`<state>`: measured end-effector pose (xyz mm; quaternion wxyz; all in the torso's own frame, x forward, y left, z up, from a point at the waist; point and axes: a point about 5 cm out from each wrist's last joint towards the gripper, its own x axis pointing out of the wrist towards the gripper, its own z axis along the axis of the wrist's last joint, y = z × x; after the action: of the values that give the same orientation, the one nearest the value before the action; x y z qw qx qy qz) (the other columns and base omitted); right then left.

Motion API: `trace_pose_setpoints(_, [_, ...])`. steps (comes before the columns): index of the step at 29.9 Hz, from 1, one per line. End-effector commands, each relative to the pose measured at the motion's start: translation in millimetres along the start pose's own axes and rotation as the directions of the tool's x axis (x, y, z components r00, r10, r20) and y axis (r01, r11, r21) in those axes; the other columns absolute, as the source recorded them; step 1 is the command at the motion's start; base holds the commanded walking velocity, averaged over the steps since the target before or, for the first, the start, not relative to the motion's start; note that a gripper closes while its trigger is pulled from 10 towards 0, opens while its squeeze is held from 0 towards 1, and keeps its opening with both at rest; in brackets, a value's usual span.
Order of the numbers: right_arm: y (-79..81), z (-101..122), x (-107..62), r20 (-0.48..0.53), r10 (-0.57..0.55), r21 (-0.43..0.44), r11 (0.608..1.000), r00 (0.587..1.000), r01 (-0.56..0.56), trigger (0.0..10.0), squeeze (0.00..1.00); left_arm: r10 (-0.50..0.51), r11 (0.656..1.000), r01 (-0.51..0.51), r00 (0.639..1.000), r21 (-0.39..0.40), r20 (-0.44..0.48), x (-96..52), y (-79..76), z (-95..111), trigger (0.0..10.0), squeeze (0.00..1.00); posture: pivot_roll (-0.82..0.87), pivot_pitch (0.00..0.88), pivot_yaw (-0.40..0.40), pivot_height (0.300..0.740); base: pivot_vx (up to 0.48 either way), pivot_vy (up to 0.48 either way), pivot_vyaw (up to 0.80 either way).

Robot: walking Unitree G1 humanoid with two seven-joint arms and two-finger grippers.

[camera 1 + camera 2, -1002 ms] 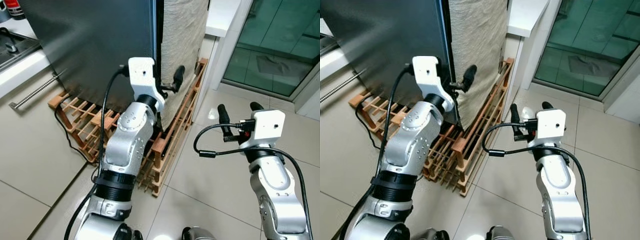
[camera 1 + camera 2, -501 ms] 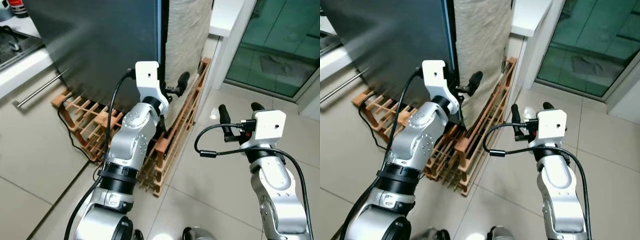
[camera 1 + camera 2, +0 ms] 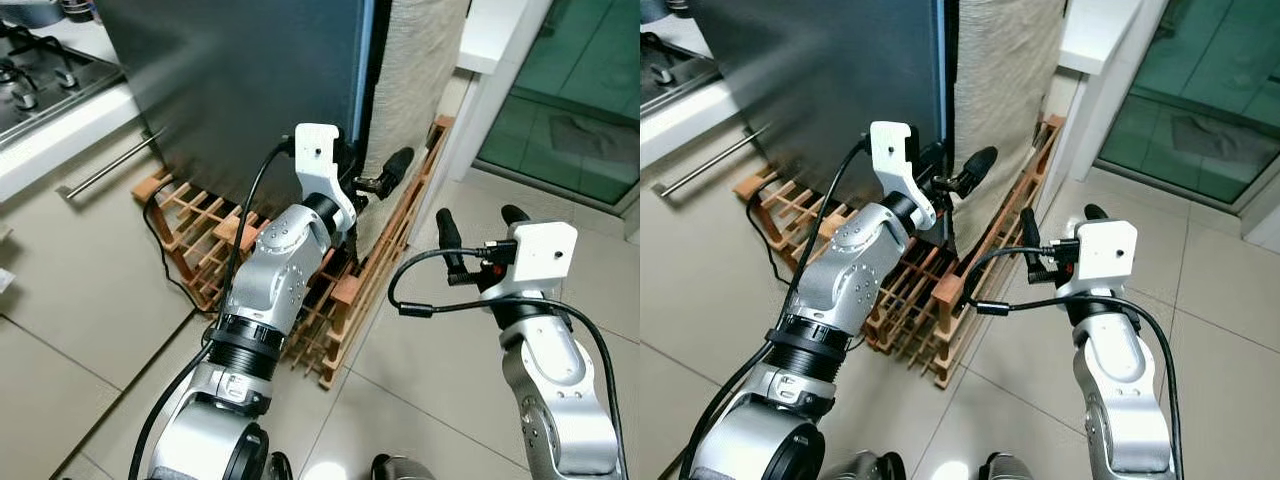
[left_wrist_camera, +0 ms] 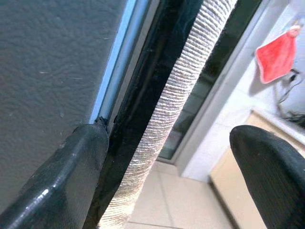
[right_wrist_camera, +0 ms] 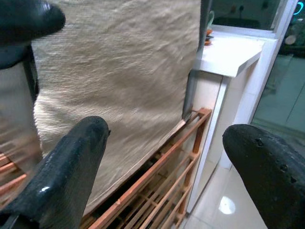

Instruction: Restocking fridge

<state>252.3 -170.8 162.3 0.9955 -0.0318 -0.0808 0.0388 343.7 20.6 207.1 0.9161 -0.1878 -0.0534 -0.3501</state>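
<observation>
The fridge has a dark grey door (image 3: 230, 90) and a beige textured side (image 3: 425, 60), with a narrow dark gap between them. My left gripper (image 3: 372, 180) is open at the door's right edge, low down. In the left wrist view one finger (image 4: 57, 186) lies against the door's edge and the other (image 4: 271, 176) stands off beyond the beige side. My right gripper (image 3: 478, 225) is open and holds nothing, hanging over the floor tiles to the right of the fridge and facing its beige side (image 5: 119, 62).
A wooden lattice rack (image 3: 200, 240) lies on the floor under and around the fridge, with a black cable (image 3: 165, 250) beside it. A hob (image 3: 40, 75) and a drawer handle (image 3: 110, 165) are at left. A white counter (image 3: 490, 30) and glass door (image 3: 570, 110) are at right.
The whole view has swung to the left, bringing the hob into sight. My left gripper stays at the door's edge. The right gripper has kept its pose.
</observation>
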Motion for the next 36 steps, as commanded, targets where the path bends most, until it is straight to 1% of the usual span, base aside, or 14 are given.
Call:
trace_pose_setpoints(1, [-2.1, 2.3, -0.6, 0.004, -0.009, -0.004, 1.000, 1.000, 0.009, 10.0, 0.19, -0.291, 0.943, 0.302, 0.952, -0.137, 0.096, 29.0, -79.0, 7.8, 10.0, 0.00, -0.27, 0.123, 0.038, 0.732, 0.000, 0.000, 0.00])
trace_pose_setpoints(3, [-2.2, 2.2, -0.3, 0.003, -0.009, -0.004, 1.000, 1.000, 0.009, 10.0, 0.19, -0.317, 0.933, 0.330, 0.943, -0.145, 0.102, 28.2, -82.4, 7.4, 10.0, 0.00, -0.26, 0.121, 0.038, 0.732, 0.000, 0.000, 0.00])
trace_pose_setpoints(7, [-1.9, 0.7, 1.4, -0.002, -0.007, 0.001, 1.000, 1.000, 0.007, 10.0, 0.19, -0.479, 0.849, 0.495, 0.869, -0.187, 0.126, 17.2, -101.7, 8.3, 10.0, 0.00, -0.25, 0.119, 0.035, 0.732, 0.000, 0.000, 0.00])
trace_pose_setpoints(15, [-10.2, -5.4, 0.2, -0.024, -0.037, 0.009, 0.999, 0.999, 0.037, 10.0, 0.19, -0.528, 0.802, 0.546, 0.837, -0.240, 0.141, 12.5, -109.0, 8.5, 10.0, 0.00, -0.24, 0.118, 0.029, 0.732, 0.000, 0.000, 0.00])
trace_pose_setpoints(17, [-12.2, -6.7, 0.3, -0.028, -0.041, 0.003, 0.999, 0.999, 0.041, 10.0, 0.19, -0.512, 0.809, 0.528, 0.849, -0.258, 0.131, 11.0, -101.7, 8.5, 10.0, 0.00, -0.23, 0.114, 0.030, 0.732, 0.000, 0.000, 0.00])
trace_pose_setpoints(19, [-12.5, -7.7, 1.0, -0.031, -0.042, 0.000, 0.999, 0.999, 0.042, 10.0, 0.19, -0.465, 0.836, 0.477, 0.878, -0.270, 0.111, 9.8, -89.9, 7.7, 10.0, 0.00, -0.23, 0.112, 0.029, 0.732, 0.000, 0.000, 0.00])
trace_pose_setpoints(20, [-11.9, -7.1, 2.2, -0.027, -0.042, -0.001, 0.999, 0.999, 0.042, 10.0, 0.19, -0.388, 0.888, 0.399, 0.917, -0.227, 0.093, 8.6, -76.8, 7.9, 10.0, 0.00, -0.23, 0.112, 0.030, 0.732, 0.000, 0.000, 0.00])
trace_pose_setpoints(21, [-11.9, -7.1, 2.2, -0.027, -0.042, -0.001, 0.999, 0.999, 0.042, 10.0, 0.19, -0.388, 0.888, 0.399, 0.917, -0.227, 0.093, 8.6, -76.8, 7.9, 10.0, 0.00, -0.23, 0.112, 0.030, 0.732, 0.000, 0.000, 0.00])
trace_pose_setpoints(22, [-11.4, -6.5, 3.0, -0.024, -0.042, -0.002, 0.999, 0.999, 0.042, 10.0, 0.19, -0.334, 0.919, 0.344, 0.939, -0.193, 0.084, 7.2, -68.0, 8.5, 10.0, 0.00, -0.23, 0.112, 0.030, 0.732, 0.000, 0.000, 0.00])
trace_pose_setpoints(24, [-10.2, 0.6, 6.1, 0.015, -0.043, -0.013, 0.999, 0.999, 0.043, 10.0, 0.19, -0.173, 0.974, 0.184, 0.981, -0.133, 0.090, -5.0, -38.1, 14.5, 10.0, 0.00, -0.22, 0.112, 0.031, 0.732, 0.000, 0.000, 0.00])
trace_pose_setpoints(26, [-10.1, 5.2, 7.3, 0.043, -0.045, -0.017, 0.999, 0.998, 0.045, 10.0, 0.20, -0.011, 0.998, 0.019, 0.993, -0.065, 0.115, -18.6, -14.7, 22.2, 10.0, 0.00, -0.20, 0.113, 0.025, 0.732, 0.000, 0.000, 0.00])
trace_pose_setpoints(31, [-11.3, 3.3, 8.1, 0.042, -0.047, -0.012, 0.999, 0.998, 0.048, 10.0, 0.20, 0.185, 0.981, -0.193, 0.970, 0.034, 0.160, -32.6, 8.1, 30.0, 10.0, 0.00, -0.18, 0.113, 0.016, 0.732, 0.000, 0.000, 0.00])
trace_pose_setpoints(33, [-8.2, 0.8, 10.5, 0.037, -0.032, -0.008, 0.999, 0.999, 0.032, 10.0, 0.20, 0.284, 0.941, -0.309, 0.943, 0.138, 0.175, -35.9, 22.7, 30.0, 10.0, 0.00, -0.18, 0.112, 0.012, 0.732, 0.000, 0.000, 0.00])
trace_pose_setpoints(36, [-6.3, 0.6, 11.8, 0.040, -0.026, -0.005, 1.000, 0.999, 0.026, 10.0, 0.20, 0.286, 0.933, -0.316, 0.941, 0.170, 0.180, -35.8, 22.2, 30.2, 10.0, 0.00, -0.17, 0.114, 0.015, 0.732, 0.000, 0.000, 0.00])
